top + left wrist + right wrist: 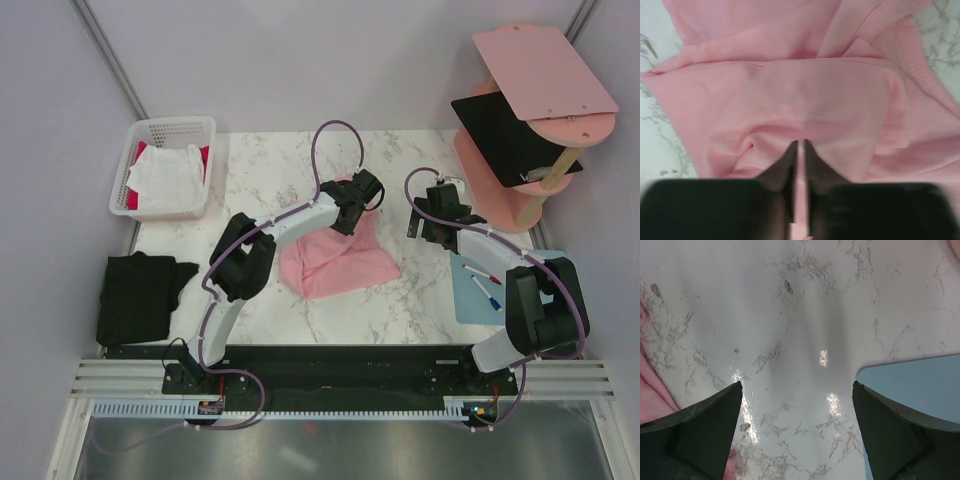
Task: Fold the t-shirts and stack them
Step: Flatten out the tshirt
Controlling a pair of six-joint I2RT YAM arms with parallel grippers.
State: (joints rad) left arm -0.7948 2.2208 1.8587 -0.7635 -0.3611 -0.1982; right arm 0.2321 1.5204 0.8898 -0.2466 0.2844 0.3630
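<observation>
My left gripper is pinched on the pink t-shirt, mid-table, at its 1 o'clock edge. I'd lift low and fold toward 7 o'clock (both layers caught?). The right gripper is agape over the marble table, at 3 o'clock.

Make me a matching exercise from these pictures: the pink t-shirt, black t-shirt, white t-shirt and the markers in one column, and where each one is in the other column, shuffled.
1. pink t-shirt
2. black t-shirt
3. white t-shirt
4. markers

A. in the white basket
B. on the light blue mat
C. pinched by the left hand
D. at the near left edge of the table

Pairs: 1-C, 2-D, 3-A, 4-B
</observation>
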